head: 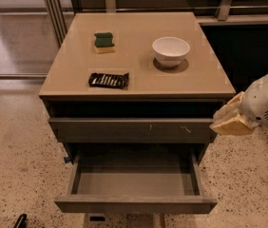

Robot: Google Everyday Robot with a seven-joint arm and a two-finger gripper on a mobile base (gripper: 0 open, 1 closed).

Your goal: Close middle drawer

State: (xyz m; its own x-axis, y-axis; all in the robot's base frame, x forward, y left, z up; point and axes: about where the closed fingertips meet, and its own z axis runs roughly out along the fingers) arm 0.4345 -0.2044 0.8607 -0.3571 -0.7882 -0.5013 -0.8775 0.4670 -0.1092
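The middle drawer [135, 204] is the plain grey drawer pulled far out at the bottom of the cabinet; its inside shows nothing in it. Above it, a grey drawer front with pale scratch marks [133, 128] stands slightly out under the tabletop. My gripper [229, 120], cream-coloured on a white wrist, hovers to the right of the cabinet, level with the scratched front and just off its right end. It is above and to the right of the middle drawer and touches nothing.
On the tan cabinet top [205, 80] lie a white bowl [170, 50], a green and yellow sponge [104, 42] and a dark snack packet [108, 80]. Speckled floor surrounds the cabinet. Metal posts [53, 13] and a glass partition stand at the back left.
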